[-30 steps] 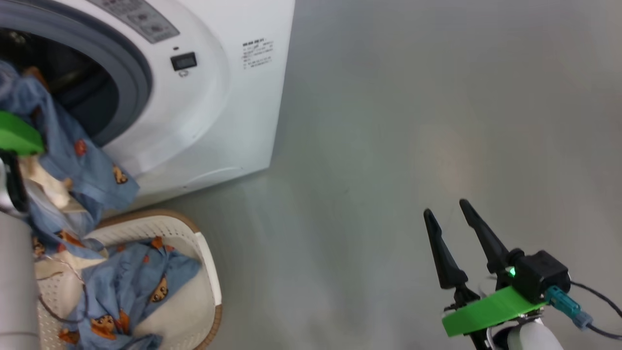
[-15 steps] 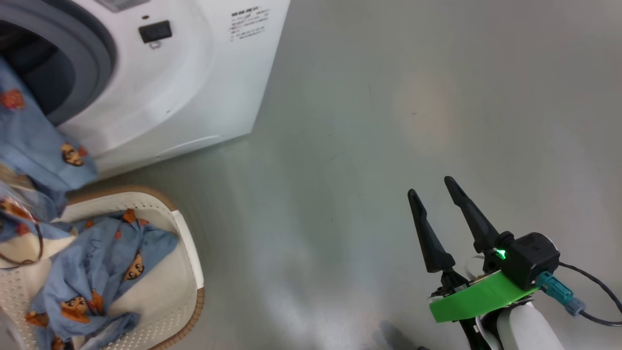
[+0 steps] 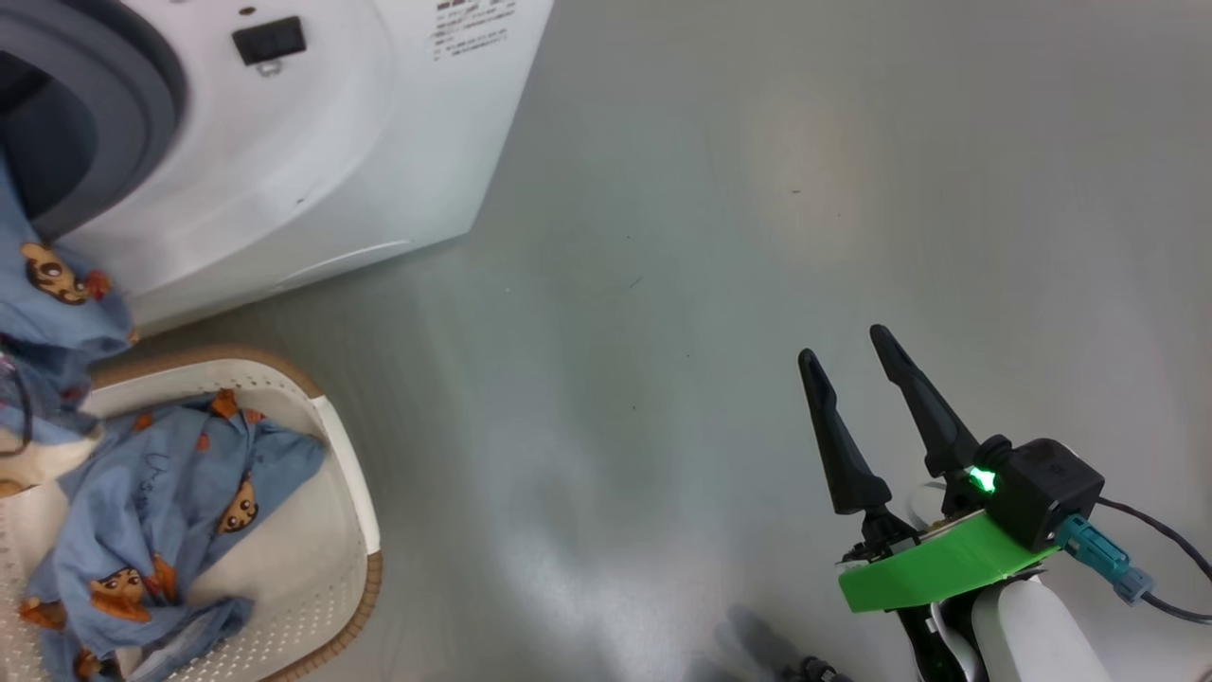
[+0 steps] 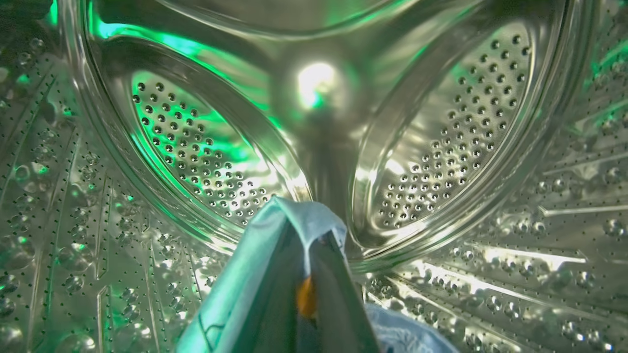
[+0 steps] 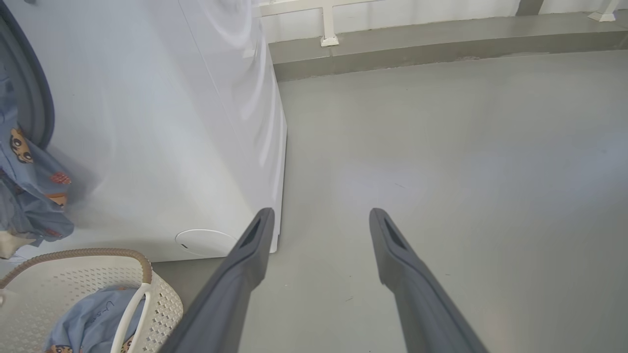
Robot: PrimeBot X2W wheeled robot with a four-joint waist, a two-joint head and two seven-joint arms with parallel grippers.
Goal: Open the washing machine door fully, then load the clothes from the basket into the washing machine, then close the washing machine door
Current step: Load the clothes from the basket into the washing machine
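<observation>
Left fingers (image 4: 338,299) pinched the clothes (image 4: 294,215) inside the washing machine (image 3: 284,170), right fingers (image 3: 838,445) gaped empty, and the hanging part could slip out

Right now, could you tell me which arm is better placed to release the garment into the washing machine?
Left. The left gripper is shut on the clothes inside the steel drum. The right gripper stands open over the floor, apart from the washing machine.

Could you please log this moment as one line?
left hand: shut on clothes, inside drum | right hand: open, idle over floor | basket: holds more clothes
</observation>
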